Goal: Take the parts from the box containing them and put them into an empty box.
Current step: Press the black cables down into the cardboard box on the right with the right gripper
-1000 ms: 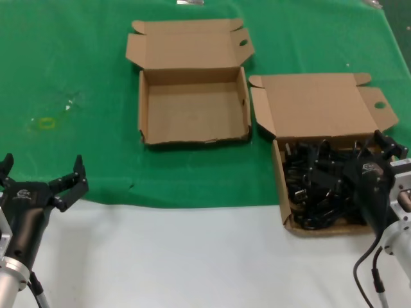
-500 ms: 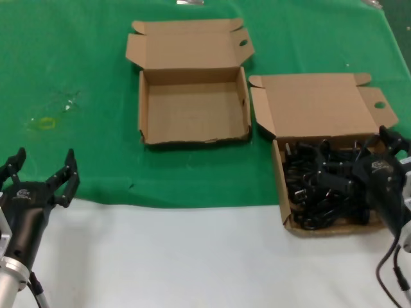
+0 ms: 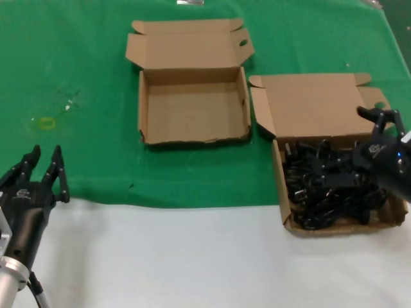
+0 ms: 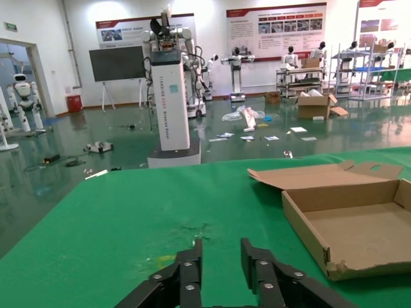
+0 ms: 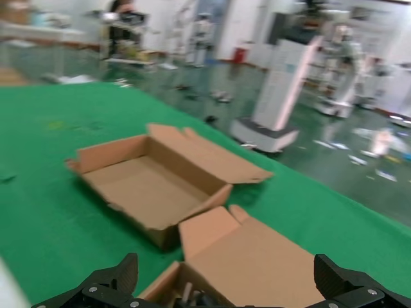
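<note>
Nothing is moved yet: every cord lies tangled in the right box, pointing no single way, and the left box is bare. My right gripper hangs wide open over the cords; my left gripper, fingers narrow, waits near the surface's left edge.

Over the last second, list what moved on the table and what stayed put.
The right claw swung up and outward over the box of cords, fingers wide open, holding nothing. The left claw narrowed its fingers and stayed in place, near the table's front edge. The cords, the empty box and both lids stayed as they were.
</note>
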`<move>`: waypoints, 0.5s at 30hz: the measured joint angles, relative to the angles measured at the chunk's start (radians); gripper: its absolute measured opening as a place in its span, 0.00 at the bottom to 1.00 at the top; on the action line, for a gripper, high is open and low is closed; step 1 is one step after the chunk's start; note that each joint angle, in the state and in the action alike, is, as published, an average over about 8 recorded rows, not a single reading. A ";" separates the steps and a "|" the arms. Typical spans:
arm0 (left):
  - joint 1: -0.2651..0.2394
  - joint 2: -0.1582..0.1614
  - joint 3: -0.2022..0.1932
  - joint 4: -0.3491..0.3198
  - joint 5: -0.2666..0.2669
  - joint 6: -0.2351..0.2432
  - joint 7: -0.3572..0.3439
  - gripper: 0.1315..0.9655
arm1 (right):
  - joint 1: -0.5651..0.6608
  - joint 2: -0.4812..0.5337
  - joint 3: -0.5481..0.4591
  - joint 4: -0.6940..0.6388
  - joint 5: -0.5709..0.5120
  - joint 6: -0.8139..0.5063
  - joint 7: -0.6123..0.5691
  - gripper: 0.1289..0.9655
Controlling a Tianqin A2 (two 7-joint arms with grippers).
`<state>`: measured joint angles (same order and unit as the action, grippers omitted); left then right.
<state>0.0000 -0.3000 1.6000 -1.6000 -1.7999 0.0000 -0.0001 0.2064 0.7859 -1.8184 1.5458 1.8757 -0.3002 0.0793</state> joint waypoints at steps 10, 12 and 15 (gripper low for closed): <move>0.000 0.000 0.000 0.000 0.000 0.000 0.000 0.13 | 0.207 0.108 -0.068 -0.089 -0.068 -0.364 -0.059 1.00; 0.000 0.000 0.000 0.000 0.000 0.000 0.000 0.09 | 0.255 0.120 -0.087 -0.117 -0.090 -0.438 -0.085 1.00; 0.000 0.000 0.000 0.000 0.000 0.000 0.000 0.07 | 0.331 0.127 -0.118 -0.168 -0.126 -0.543 -0.138 1.00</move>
<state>0.0000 -0.3000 1.6000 -1.6000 -1.7999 0.0000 -0.0001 0.5375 0.9126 -1.9362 1.3777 1.7497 -0.8431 -0.0589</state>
